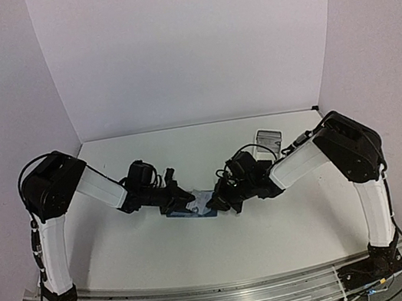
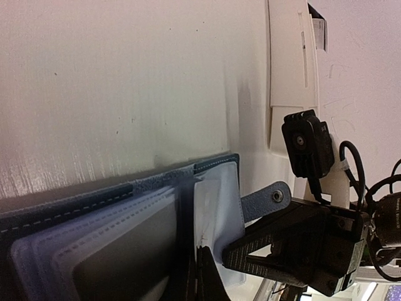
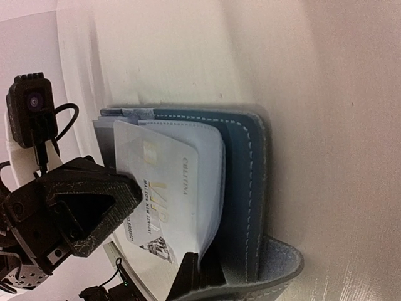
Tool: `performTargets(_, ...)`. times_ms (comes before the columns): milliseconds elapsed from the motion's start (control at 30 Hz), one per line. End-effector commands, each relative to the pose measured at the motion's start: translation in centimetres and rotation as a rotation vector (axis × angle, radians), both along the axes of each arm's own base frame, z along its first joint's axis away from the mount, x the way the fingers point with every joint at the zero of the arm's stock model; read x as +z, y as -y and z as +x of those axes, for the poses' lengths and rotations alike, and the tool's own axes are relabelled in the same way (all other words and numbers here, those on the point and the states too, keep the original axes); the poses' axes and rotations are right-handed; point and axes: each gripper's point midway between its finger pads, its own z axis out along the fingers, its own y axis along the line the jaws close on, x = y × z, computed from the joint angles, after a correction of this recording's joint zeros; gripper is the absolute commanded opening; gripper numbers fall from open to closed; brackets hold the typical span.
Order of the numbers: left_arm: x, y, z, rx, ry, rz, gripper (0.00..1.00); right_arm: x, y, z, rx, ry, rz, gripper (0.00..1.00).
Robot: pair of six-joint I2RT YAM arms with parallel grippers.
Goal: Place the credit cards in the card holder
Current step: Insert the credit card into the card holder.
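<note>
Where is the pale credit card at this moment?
In the right wrist view, the pale credit card lies on the light inner pockets of the open blue card holder, mid-table, between the left claw and right claw.

**Bright overhead view, soft wrist views**

Top view: even diffuse light, back wall (image 1: 190, 43) faintly lilac, soft shadows on the worktop (image 1: 203, 251). Wrist views are warmer and dimmer. The card holder (image 2: 94, 200) is blurred up close. The pale card (image 3: 163, 188) lettering is readable, and there is a washed-out highlight at far right.
</note>
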Motion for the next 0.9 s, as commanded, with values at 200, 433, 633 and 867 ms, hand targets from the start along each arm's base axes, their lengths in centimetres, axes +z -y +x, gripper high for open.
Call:
performTargets(200,-3.3,1.0,-4.0,-0.011,-0.15,0.044,0.0,-2.1,0.2,0.1,-0.012,-0.028,-0.033,0.04)
performTargets(433,-3.4,2.0,-5.5,-0.049,-0.146,0.042,0.02,-1.6,0.2,0.5,-0.038,-0.003,0.0,0.09)
performTargets(633,-2.7,2.7,-6.2,-0.094,-0.118,0.053,0.17,-1.1,0.3,0.8,-0.052,0.018,0.009,0.16)
performTargets(867,-0.7,0.7,-3.9,-0.175,-0.053,0.19,0.33,-0.4,1.6,0.9,-0.104,0.041,-0.012,0.19)
